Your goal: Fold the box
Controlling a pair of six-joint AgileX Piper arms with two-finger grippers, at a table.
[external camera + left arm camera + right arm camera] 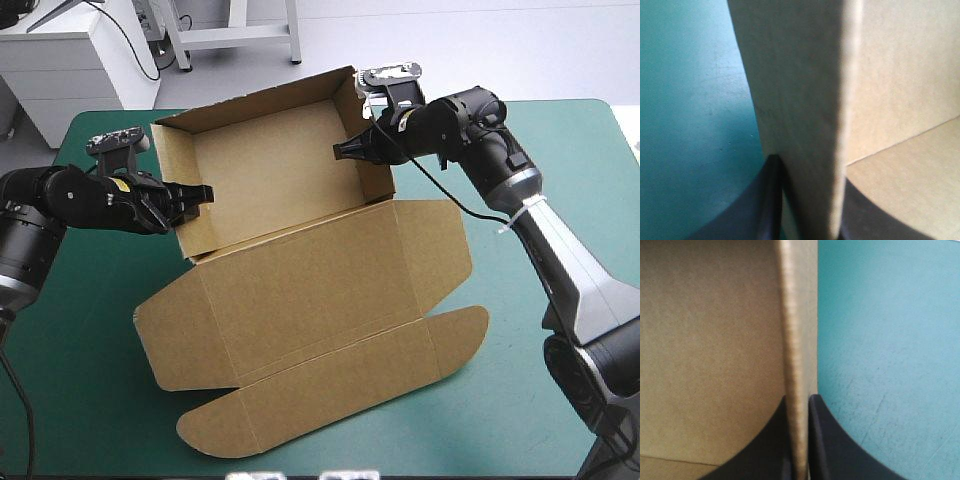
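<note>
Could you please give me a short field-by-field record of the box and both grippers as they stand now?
box: brown, an open tray with its walls raised
lid: flat on the teal-green cover, on the tray's near side
left gripper: shut on the tray's left wall
right gripper: shut on the tray's right wall

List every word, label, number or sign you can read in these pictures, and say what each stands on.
No text can be read in any view.
The box: plain brown board, no print in the high view or either wrist view.
A small yellow label on the left arm: too small to read.
</note>
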